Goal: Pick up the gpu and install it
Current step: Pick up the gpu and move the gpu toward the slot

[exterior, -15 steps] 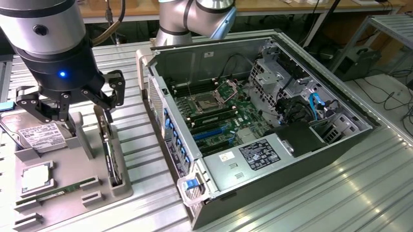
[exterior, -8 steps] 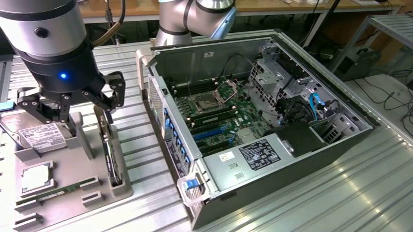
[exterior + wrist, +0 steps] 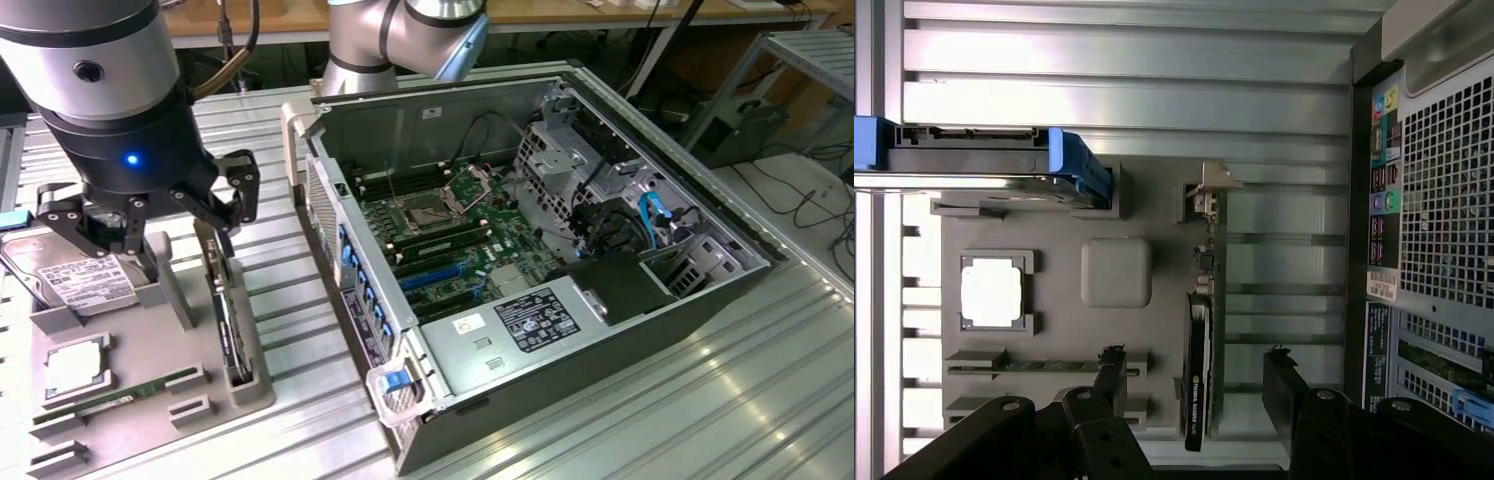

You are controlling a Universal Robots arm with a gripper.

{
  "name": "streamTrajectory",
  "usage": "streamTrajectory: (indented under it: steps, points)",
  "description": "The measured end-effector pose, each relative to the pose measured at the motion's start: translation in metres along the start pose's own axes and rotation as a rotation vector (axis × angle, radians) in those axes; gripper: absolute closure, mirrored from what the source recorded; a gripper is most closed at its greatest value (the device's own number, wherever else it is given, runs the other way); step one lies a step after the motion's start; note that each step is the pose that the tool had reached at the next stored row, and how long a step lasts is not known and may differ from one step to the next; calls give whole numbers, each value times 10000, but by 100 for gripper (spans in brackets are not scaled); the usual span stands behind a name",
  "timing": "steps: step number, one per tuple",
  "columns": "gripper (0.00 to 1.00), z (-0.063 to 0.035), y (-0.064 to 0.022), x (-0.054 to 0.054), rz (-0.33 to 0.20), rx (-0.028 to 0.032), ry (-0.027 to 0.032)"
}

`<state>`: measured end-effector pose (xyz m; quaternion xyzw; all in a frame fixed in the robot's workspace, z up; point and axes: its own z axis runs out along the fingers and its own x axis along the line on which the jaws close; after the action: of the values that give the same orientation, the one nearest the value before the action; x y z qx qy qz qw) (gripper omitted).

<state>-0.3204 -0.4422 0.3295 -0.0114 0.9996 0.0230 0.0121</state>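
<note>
The gpu (image 3: 230,320) stands on its edge in a slot along the side of the grey parts tray (image 3: 167,335) that faces the computer. In the wrist view the gpu (image 3: 1199,345) is edge-on, dark along its fan side, with its silver bracket (image 3: 1212,188) at the far end. My gripper (image 3: 154,225) hovers above the tray, open, holding nothing. In the wrist view the gripper (image 3: 1196,385) has one finger on each side of the card's near end, well apart from it. The open computer case (image 3: 534,250) lies at the exterior view's right, its green motherboard (image 3: 454,240) exposed.
The tray also holds a hard drive (image 3: 64,272) in a blue caddy (image 3: 1069,160), a square processor (image 3: 991,293) and a RAM stick (image 3: 1034,367). A ribbed metal table (image 3: 694,400) carries everything. The case's side wall (image 3: 350,290) rises close beside the tray.
</note>
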Motion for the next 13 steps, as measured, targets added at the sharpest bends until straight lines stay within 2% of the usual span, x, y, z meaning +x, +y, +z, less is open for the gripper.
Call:
streamTrajectory:
  steps: [13]
  points:
    - [34, 68, -3, 2, 0, 1, -4]
